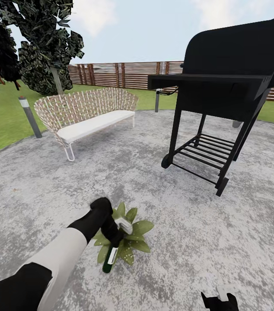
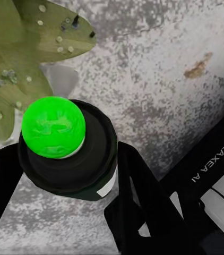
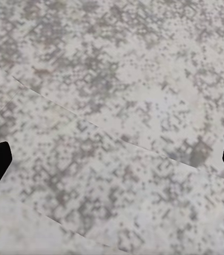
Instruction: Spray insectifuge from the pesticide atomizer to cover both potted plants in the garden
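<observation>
Head view | left hand (image 1: 113, 233) grasping dark green pesticide atomizer (image 1: 110, 258) | right hand (image 3: 112, 154) released

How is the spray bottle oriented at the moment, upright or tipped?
Tipped. In the head view the left gripper holds the spray bottle slanted over the potted plant.

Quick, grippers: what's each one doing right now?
Left gripper: shut on the slim dark green atomizer bottle, over the leafy potted plant.
Right gripper: open, empty, above grey paving.
</observation>
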### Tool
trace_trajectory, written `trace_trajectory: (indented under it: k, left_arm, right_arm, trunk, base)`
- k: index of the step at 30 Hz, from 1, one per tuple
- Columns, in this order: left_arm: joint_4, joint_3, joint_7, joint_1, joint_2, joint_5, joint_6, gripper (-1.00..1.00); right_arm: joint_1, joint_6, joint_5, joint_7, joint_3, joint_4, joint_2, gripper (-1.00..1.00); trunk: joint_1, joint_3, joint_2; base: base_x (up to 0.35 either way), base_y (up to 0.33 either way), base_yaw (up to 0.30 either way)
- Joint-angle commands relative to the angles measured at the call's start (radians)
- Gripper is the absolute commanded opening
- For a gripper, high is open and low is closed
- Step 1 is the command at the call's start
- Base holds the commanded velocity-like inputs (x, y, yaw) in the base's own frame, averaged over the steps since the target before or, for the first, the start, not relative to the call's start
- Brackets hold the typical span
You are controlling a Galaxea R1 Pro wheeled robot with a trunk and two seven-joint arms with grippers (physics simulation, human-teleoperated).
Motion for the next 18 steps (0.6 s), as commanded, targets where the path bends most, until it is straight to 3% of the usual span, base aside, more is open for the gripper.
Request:
trace_trajectory:
  k: [1,8,13,18]
  left_arm:
    - [0.015,0.000,-0.010,0.000,0.000,-0.010,0.007,-1.00]
    - [0.053,-0.001,-0.010,0.004,-0.019,-0.006,0.006,-1.00]
    - [0.051,-0.001,-0.008,0.013,-0.017,-0.014,0.003,-1.00]
    - [0.053,-0.001,0.000,0.016,-0.014,-0.019,0.001,-1.00]
  right_arm:
    - [-0.001,-0.003,0.004,0.007,-0.008,0.000,0.000,1.00]
    - [-0.001,-0.003,0.003,0.007,-0.009,0.000,0.000,1.00]
    - [-0.001,-0.003,0.002,0.007,-0.009,0.000,0.000,1.00]
    - [-0.001,-0.003,0.002,0.007,-0.008,0.000,0.000,1.00]
  trunk:
    - [0.000,-0.001,0.000]
    - [0.000,-0.001,0.000]
    - [0.000,-0.001,0.000]
    - [0.000,-0.001,0.000]
  base:
    - [0.000,0.000,0.000]
    - [0.000,0.000,0.000]
    - [-0.002,0.000,0.000]
    - [-0.251,0.006,0.000]
